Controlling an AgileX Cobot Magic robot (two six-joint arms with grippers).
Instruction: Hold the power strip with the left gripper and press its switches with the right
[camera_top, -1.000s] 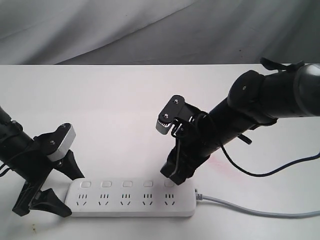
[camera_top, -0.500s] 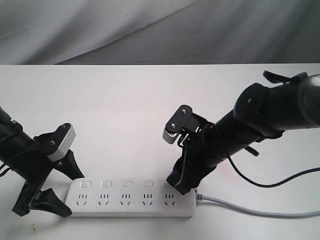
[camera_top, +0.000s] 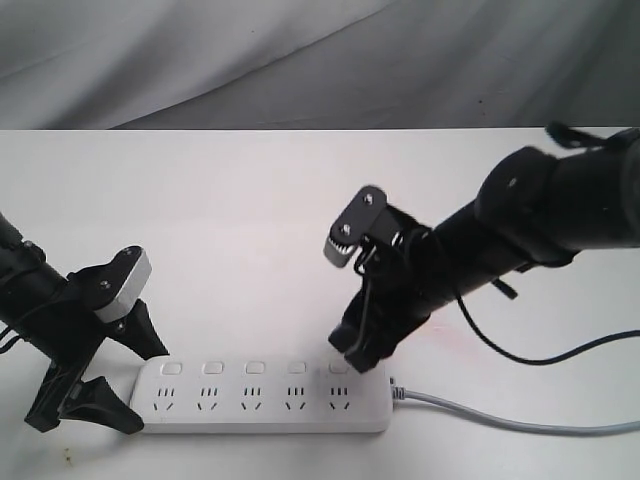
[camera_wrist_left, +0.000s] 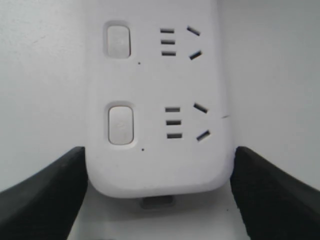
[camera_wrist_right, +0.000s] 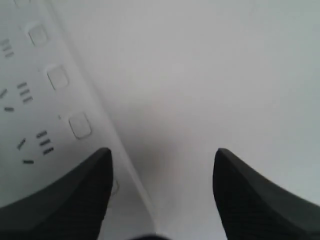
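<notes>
The white power strip (camera_top: 262, 398) lies flat near the table's front edge, its row of square switches (camera_top: 254, 368) facing up. My left gripper (camera_top: 143, 390) straddles its left end, and in the left wrist view the fingers (camera_wrist_left: 47, 192) touch both long sides of the power strip (camera_wrist_left: 160, 165), with two switches (camera_wrist_left: 121, 124) showing. My right gripper (camera_top: 360, 358) hovers just above the rightmost switch (camera_top: 339, 367). It is open (camera_wrist_right: 164, 152), one finger over the power strip (camera_wrist_right: 35, 115) beside a switch (camera_wrist_right: 80, 125) and the other over bare table.
The grey cord (camera_top: 500, 418) runs right from the strip's right end along the white table (camera_top: 250, 220). A loose black cable (camera_top: 540, 355) hangs from the right arm. Grey cloth (camera_top: 300, 60) hangs behind the table's far edge.
The right gripper dipped towards the rightmost switch half a second ago and has now risen slightly. The left gripper and strip have not moved.
</notes>
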